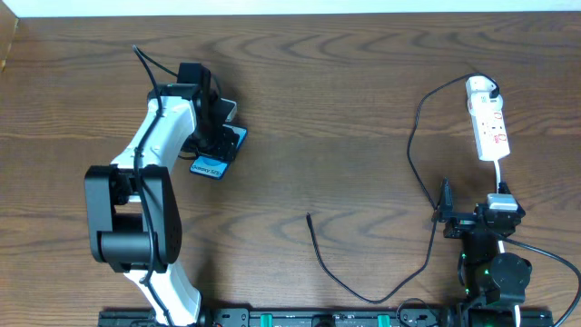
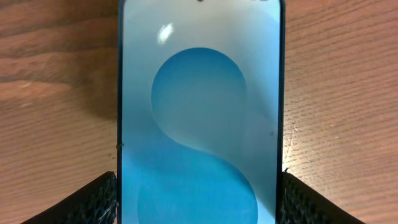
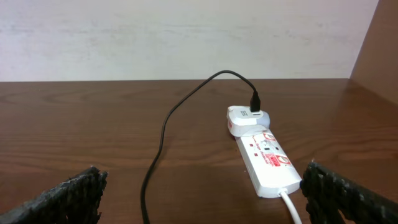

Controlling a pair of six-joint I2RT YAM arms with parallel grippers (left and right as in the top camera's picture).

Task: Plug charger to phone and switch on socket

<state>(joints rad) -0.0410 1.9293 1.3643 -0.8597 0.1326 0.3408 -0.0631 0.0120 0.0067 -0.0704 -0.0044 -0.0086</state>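
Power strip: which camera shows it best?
Right wrist: the power strip lies close, red markings and white plug block with black cable clear. Overhead shows it whole but small. Left wrist shows only the phone.

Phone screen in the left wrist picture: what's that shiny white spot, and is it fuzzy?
Left wrist view: the white spot is glare, likely a reflected light, near the top of the slim blue-screened phone; the screen looks slightly soft, so close up. Overhead view: the left gripper hides most of it, no glare visible.
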